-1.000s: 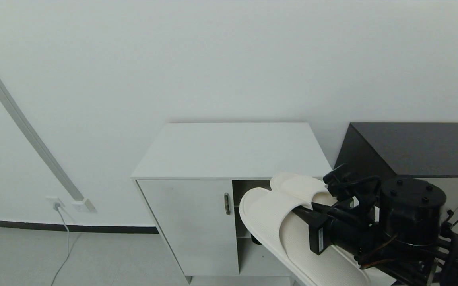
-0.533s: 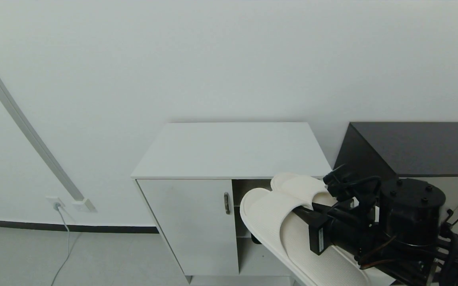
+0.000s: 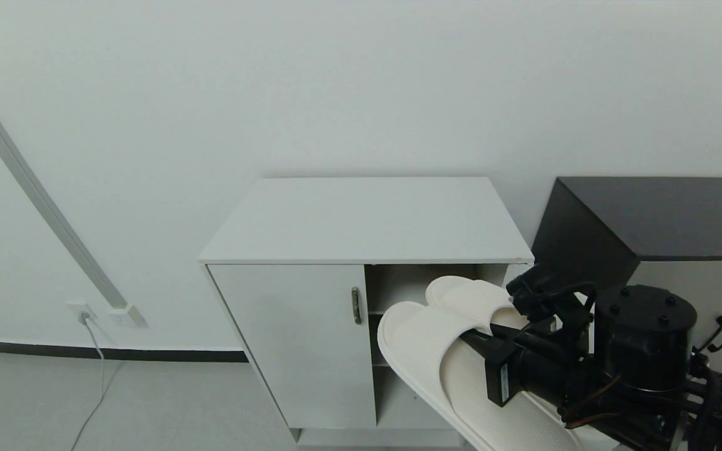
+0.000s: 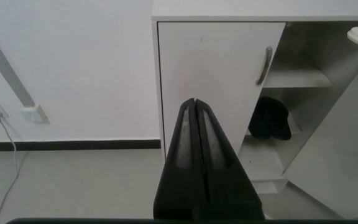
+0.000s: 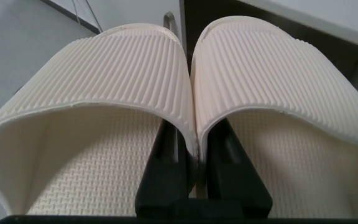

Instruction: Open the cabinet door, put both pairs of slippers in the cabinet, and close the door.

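Though half open, white cabinet against white wall, grey floor.

Matte black left gripper, right arm (screw-topped joint, cables)

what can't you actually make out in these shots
1. Dark thing on the cabinet shelf, left wrist view: too dim to identify.
2. Cabinet's lower inside, head view: hidden behind the white slippers and right gripper.
3. Slippers' heels, head view: hidden under the right gripper, cut off by the bottom edge.
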Available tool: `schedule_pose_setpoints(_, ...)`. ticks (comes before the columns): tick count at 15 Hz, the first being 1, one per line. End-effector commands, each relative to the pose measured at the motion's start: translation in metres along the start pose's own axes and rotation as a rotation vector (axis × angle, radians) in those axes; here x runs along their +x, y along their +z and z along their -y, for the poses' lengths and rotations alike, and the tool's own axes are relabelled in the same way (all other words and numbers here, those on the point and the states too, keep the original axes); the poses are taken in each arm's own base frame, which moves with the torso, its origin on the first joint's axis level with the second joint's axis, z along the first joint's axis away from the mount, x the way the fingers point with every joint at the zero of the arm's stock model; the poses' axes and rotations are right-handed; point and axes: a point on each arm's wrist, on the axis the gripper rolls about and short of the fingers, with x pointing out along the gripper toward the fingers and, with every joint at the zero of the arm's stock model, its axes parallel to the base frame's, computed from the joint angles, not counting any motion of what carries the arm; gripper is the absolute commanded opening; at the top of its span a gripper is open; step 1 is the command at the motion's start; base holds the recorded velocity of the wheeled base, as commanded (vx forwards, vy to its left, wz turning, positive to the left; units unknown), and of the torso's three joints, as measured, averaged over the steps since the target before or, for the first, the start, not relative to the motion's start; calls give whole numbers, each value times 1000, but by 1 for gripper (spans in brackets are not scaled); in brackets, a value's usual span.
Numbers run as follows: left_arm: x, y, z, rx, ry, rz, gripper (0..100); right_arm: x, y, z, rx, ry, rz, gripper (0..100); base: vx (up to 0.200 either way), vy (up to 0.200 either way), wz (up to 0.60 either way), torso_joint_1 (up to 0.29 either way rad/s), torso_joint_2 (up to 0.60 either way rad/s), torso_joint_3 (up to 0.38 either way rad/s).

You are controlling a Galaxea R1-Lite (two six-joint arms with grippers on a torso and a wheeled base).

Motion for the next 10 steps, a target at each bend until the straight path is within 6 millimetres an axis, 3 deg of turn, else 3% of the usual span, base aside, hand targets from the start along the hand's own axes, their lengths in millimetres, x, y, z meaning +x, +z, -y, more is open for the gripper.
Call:
schedule_pose_setpoints(1, 0, 0, 0, 0, 1, -2, 0, 0, -1, 0, -1, 1, -3, 0, 0, 0, 0, -198, 461, 266)
schedule_pose_setpoints(10, 0, 0, 0, 0, 0, 0, 0, -1, -1, -3, -1, 10, 12, 0, 0, 0, 0, -223, 538, 314)
